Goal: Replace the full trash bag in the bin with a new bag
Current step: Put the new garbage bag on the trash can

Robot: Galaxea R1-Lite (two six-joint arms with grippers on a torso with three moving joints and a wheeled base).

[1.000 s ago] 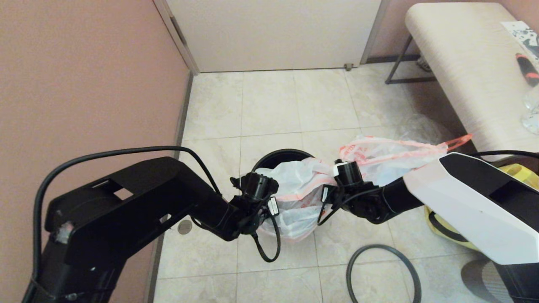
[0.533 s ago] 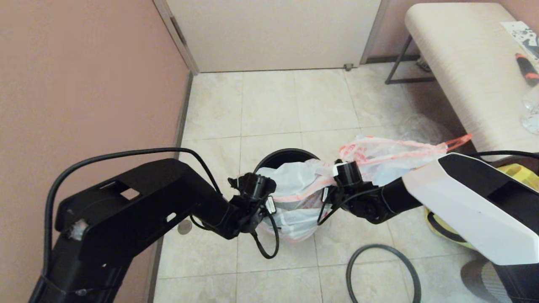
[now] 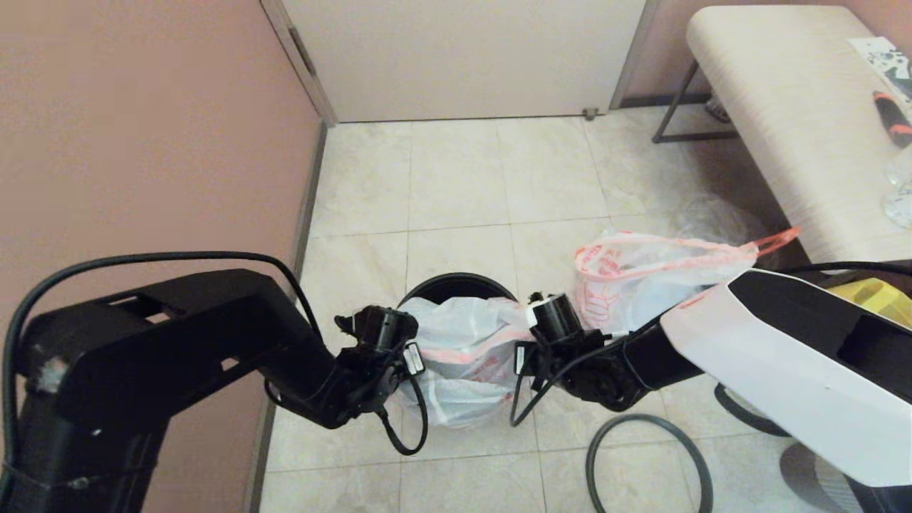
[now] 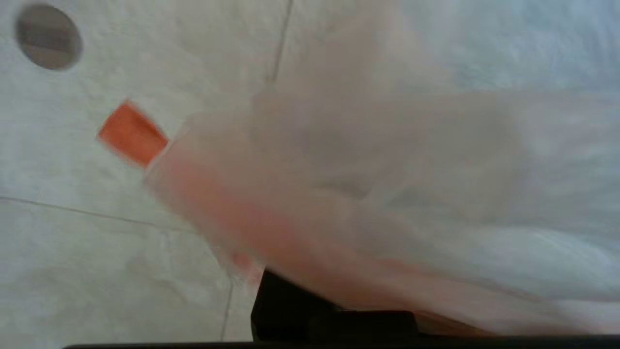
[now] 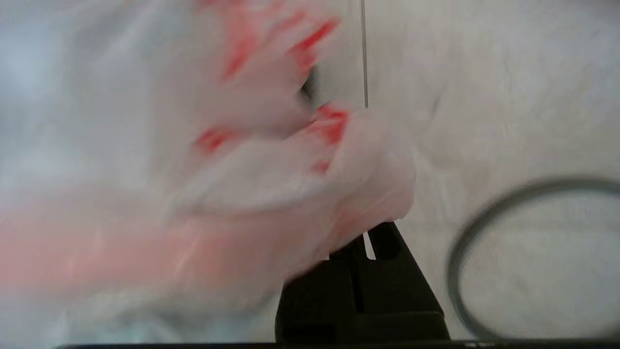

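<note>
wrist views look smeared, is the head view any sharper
Head view: sharp; the bin, the new bag and the rim ring on the floor have clean edges. Left wrist view: the bag is a pink-white smear. Right wrist view: the bag's red print streaks and the ring is soft.

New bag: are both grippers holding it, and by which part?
Yes. The left gripper and right gripper each pinch the new bag at its pink-orange hem, on opposite sides over the bin.
</note>
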